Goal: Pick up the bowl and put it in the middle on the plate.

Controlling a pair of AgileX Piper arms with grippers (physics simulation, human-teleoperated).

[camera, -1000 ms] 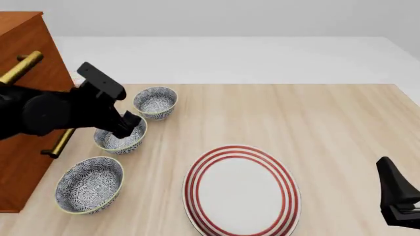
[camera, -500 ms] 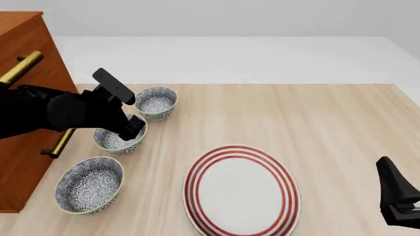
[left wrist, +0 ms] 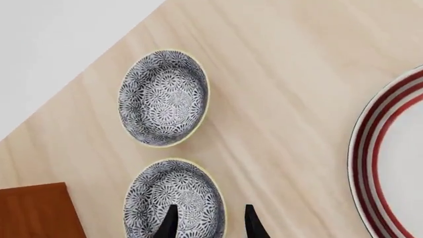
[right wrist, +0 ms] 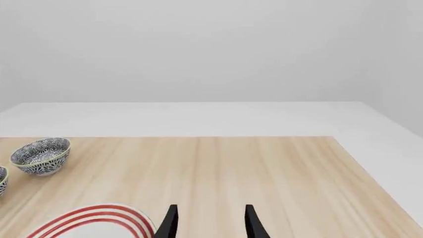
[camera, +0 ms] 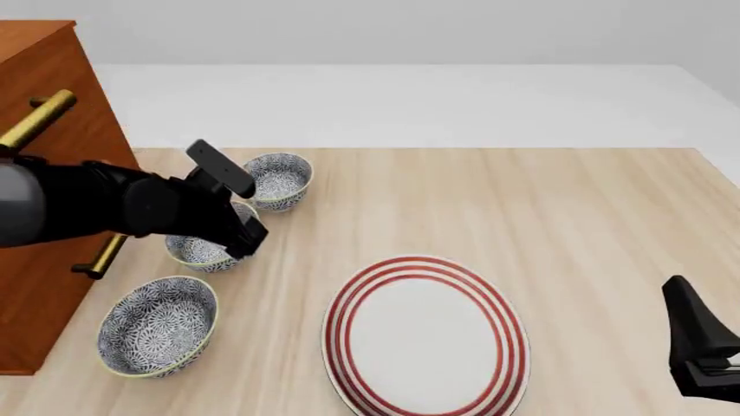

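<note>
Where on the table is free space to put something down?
The table is bare right of the plate and across its far side beyond the plate. The left is crowded: three bowls, the left gripper and the wooden cabinet.

Glossy glazed bowl [camera: 206, 250], smooth plate [camera: 425, 338], matt wood-grain table [camera: 555, 225]

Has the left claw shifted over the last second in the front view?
Yes. The left claw has moved right and toward the camera, from the middle bowl's far side to its right rim, nearer the plate.
</note>
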